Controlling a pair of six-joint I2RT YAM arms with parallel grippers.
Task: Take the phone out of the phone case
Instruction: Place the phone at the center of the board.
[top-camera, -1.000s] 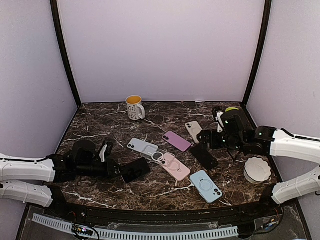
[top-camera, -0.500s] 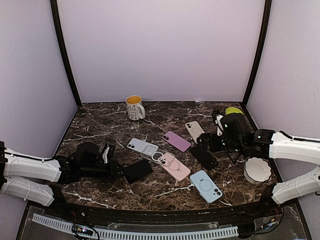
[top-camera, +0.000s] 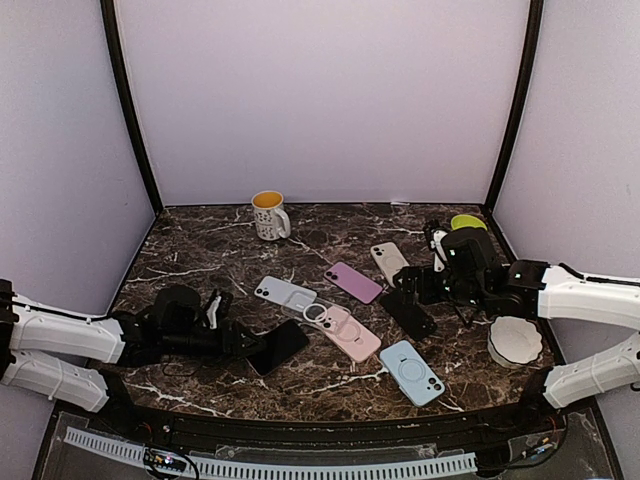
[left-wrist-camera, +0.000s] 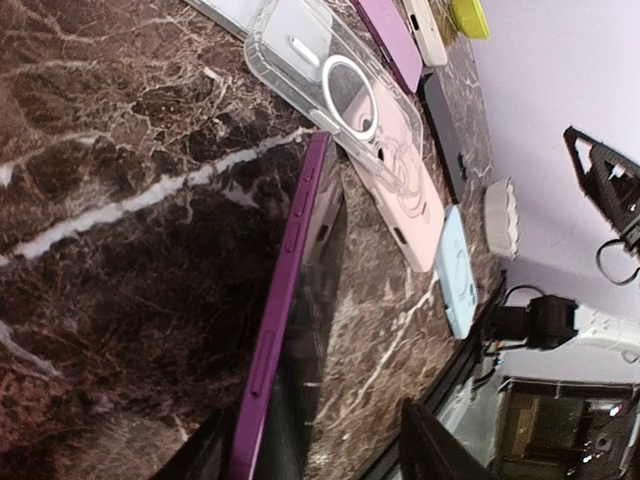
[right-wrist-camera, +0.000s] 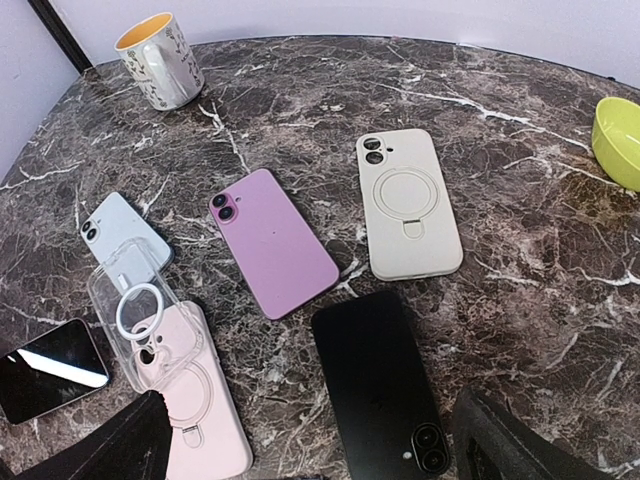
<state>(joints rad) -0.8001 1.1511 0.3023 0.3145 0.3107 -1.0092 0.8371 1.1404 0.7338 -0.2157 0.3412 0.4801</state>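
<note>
Nearest, at the front left of the marble counter (top-camera: 190, 262): the phone (left-wrist-camera: 314, 290), screen dark and glossy, bare in its purple frame (left-wrist-camera: 268, 345), side buttons showing along the rim. Straddled at its near end by the left pincer (left-wrist-camera: 312, 425), fingers apart, a strip of marble visible between the phone and one finger. Just beyond, a clear case (top-camera: 316, 312) with a white ring, see-through to the marble, overlapping the top of a pink case (top-camera: 358, 340); whether anything sits inside the pink one, impossible to tell. Right of centre at the front, a pale blue case (top-camera: 410, 372), back up; farther right, a white scalloped dish (top-camera: 515, 338), plain white inside. Mid-counter, a black phone (right-wrist-camera: 385, 385), back up, between the wide-spread fingers of the right pincer (right-wrist-camera: 310, 400), touched by neither. Beyond, all back up and apart: a pale blue phone (right-wrist-camera: 118, 235), a purple phone (right-wrist-camera: 272, 240), a cream case (right-wrist-camera: 408, 205) with ring stand. Farthest back, a flowered mug (right-wrist-camera: 158, 62), yellow inside, contents hidden; far right, a yellow-green bowl (right-wrist-camera: 618, 140), cut off by the frame.
</note>
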